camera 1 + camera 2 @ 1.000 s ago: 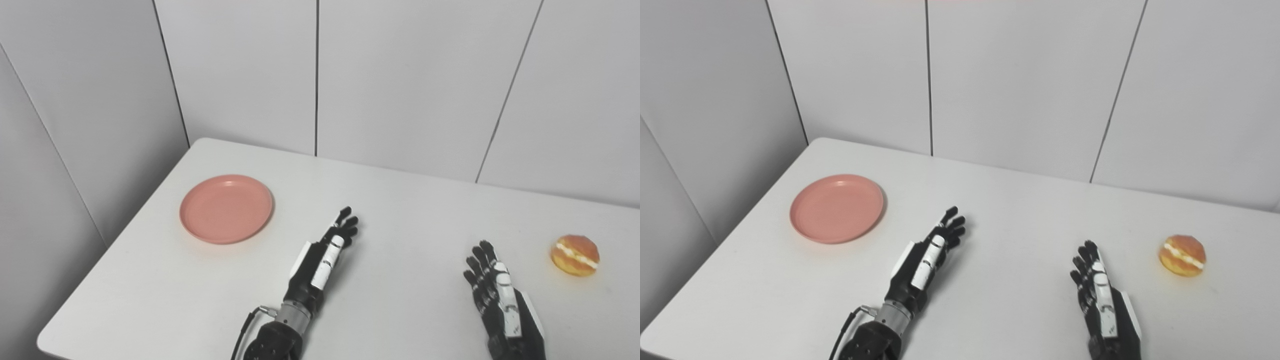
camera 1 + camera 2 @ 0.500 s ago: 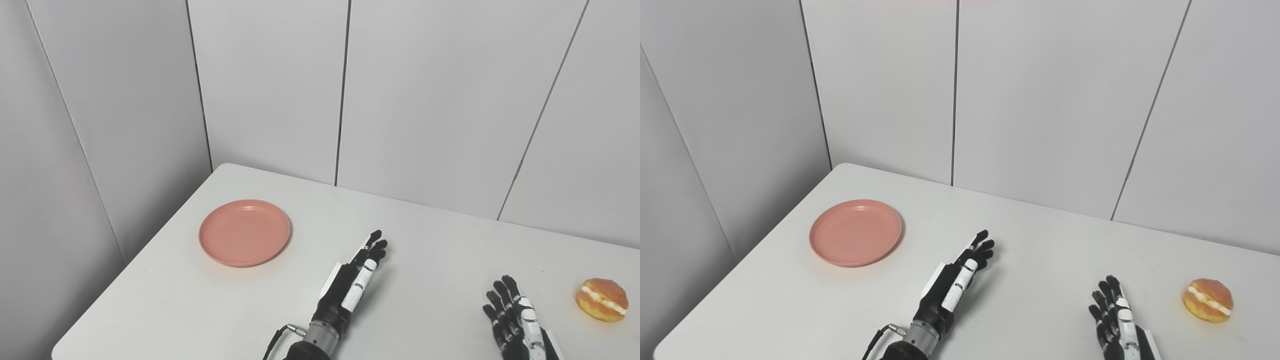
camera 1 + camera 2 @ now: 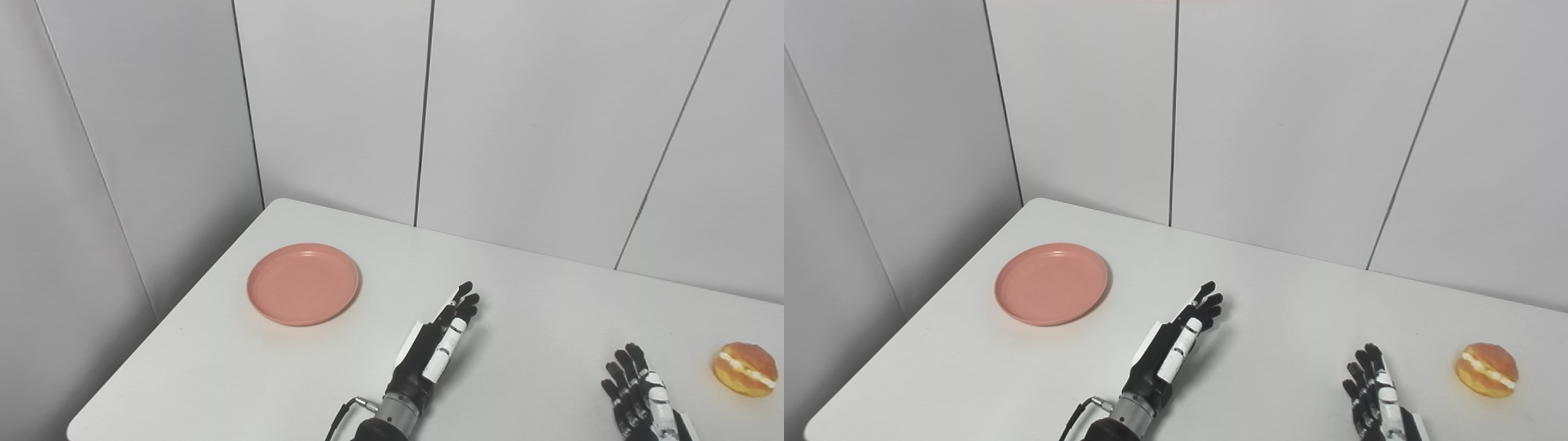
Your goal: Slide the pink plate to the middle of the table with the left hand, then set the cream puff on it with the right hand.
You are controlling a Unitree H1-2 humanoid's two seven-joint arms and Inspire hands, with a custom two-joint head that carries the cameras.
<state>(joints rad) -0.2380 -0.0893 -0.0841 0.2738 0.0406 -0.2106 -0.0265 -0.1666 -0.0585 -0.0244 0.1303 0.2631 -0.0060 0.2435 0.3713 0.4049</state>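
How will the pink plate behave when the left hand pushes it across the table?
The pink plate looks thin, so probably light. It lies flat on the smooth white table, so it should slide rather than tip. Pushed off-centre, it may turn.

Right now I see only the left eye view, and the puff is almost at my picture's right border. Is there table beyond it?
Observer: Yes. In the right eye view the puff sits further in, and a strip of white table shows to its right.
Operator: Does the table end inside that strip?
Observer: Not in sight. Its back edge runs on along the wall to the picture's border, with no corner showing.
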